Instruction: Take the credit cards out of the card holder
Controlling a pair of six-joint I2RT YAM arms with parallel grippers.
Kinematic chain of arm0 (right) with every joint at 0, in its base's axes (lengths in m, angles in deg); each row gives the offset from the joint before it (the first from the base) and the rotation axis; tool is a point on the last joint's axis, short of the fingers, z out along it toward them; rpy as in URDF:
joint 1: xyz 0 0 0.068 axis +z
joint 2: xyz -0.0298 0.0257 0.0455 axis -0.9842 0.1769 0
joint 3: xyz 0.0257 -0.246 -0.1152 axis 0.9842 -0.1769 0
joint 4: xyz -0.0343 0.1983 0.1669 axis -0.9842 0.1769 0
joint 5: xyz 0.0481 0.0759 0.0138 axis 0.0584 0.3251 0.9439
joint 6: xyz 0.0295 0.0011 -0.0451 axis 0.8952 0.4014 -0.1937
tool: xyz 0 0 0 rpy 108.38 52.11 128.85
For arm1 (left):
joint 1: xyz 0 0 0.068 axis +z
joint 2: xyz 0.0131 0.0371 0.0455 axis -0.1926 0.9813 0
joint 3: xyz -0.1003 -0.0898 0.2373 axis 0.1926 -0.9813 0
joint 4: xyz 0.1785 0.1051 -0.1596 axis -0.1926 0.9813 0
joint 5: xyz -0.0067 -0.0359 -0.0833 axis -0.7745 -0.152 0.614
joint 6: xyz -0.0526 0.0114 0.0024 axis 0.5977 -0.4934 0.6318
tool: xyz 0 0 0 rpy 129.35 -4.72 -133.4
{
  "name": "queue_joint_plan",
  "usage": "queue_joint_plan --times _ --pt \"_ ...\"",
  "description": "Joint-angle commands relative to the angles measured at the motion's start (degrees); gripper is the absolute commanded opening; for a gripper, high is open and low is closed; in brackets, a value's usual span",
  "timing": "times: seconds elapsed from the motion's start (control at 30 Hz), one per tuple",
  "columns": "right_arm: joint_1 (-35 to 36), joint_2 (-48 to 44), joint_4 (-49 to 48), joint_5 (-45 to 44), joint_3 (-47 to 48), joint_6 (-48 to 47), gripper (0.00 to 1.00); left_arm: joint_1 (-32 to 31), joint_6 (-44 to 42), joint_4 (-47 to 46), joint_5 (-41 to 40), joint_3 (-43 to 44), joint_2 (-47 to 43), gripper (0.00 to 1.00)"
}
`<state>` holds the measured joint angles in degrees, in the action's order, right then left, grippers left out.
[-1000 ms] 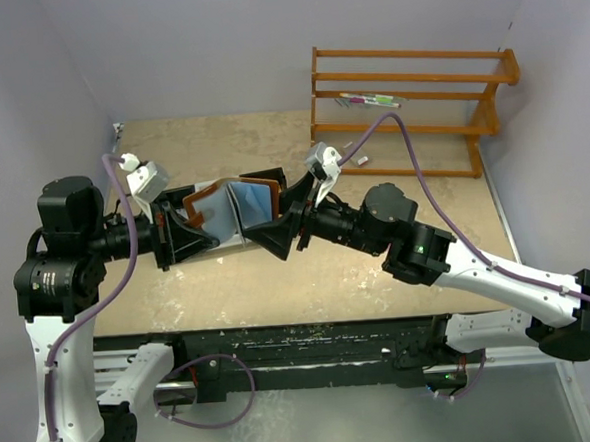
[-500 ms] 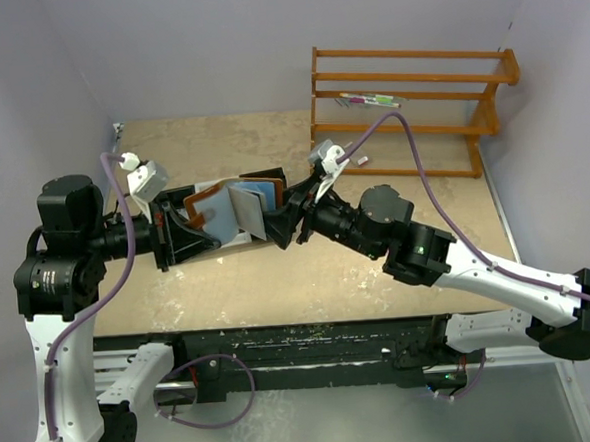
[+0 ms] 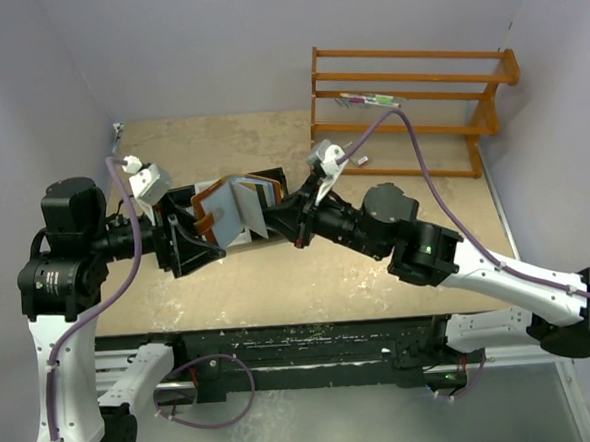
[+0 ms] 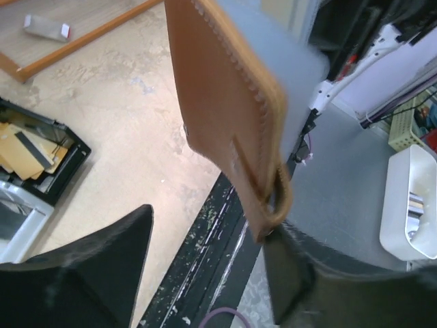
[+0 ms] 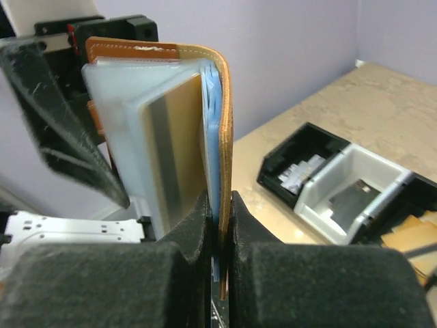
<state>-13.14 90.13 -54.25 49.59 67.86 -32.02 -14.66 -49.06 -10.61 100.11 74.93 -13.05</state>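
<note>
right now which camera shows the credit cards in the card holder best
Right wrist: it looks into the card holder, showing a tan striped credit card in a clear sleeve, blue behind. The top view shows only small blue and pale leaves; left wrist, the brown leather outside and a pale sleeve.

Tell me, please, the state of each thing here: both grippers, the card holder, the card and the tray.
Card holder, unfolded, held up above the table.
Left gripper, open, not clamping the card holder.
Right gripper, shut on the card holder's cover edge.
Striped card, inside a clear pocket, not yet out.
Tray, resting on the table, yellow pieces in one end.
</note>
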Motion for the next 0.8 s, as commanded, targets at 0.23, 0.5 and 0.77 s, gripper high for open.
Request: queue_joint_plan --times 0.23,0.5,0.77 --pt "8.2 13.5 33.4 -32.0 22.3 -5.4 0.00 -0.1 -1.2 -12.7 -2.3 -9.0 -6.8 1.00" --pt "8.3 11.9 35.2 -32.8 23.7 -6.0 0.00 -0.1 -4.3 -13.2 -7.4 -13.0 -7.0 0.99" --pt "8.3 6.5 30.3 -20.9 19.3 -4.3 0.00 -0.1 3.5 -17.4 -8.5 -14.5 -4.4 0.95"
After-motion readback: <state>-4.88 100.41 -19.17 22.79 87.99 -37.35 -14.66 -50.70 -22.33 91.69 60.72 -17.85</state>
